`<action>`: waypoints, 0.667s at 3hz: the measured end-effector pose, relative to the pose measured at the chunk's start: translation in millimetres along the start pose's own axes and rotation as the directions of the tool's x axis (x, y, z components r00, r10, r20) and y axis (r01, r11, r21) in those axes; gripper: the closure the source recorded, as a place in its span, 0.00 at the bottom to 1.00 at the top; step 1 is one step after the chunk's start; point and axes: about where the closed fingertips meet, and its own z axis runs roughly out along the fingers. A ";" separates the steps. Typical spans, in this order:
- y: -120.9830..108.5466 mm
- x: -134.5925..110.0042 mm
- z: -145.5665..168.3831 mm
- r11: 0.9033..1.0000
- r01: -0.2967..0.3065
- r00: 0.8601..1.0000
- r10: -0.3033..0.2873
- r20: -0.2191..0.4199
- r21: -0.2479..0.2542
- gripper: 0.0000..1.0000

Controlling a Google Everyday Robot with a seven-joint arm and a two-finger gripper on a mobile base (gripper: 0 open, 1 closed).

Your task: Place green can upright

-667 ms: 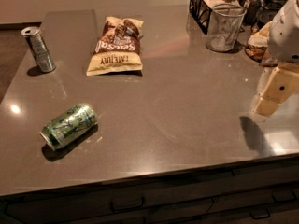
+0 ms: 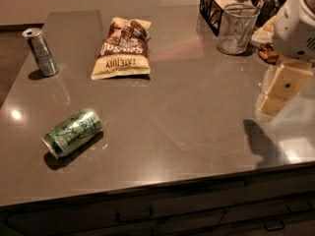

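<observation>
The green can [image 2: 73,132] bears pale leafy markings, and the cream hand [image 2: 274,97] at the right hangs over the grey counter [image 2: 187,117].

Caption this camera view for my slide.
The green can lies on its side near the counter's front edge; the gripper hovers at right.

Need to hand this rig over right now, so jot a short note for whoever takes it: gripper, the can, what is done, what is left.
Gripper: above the right edge of the counter, nothing seen in it, far from the green can.
Green can: lying on its side near the front left, nothing touching it.
Nearby: silver can upright at back left, chip bag lying flat behind.
Done: nothing yet.
Left: reach across, grasp the green can, stand it upright, release.
</observation>
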 end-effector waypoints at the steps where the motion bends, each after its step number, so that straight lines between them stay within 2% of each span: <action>1: -11.2 -34.6 1.9 0.997 0.082 0.996 -0.082 0.041 0.000 0.00; 2: -12.2 -81.3 10.5 0.976 0.217 0.973 -0.215 0.086 -0.012 0.00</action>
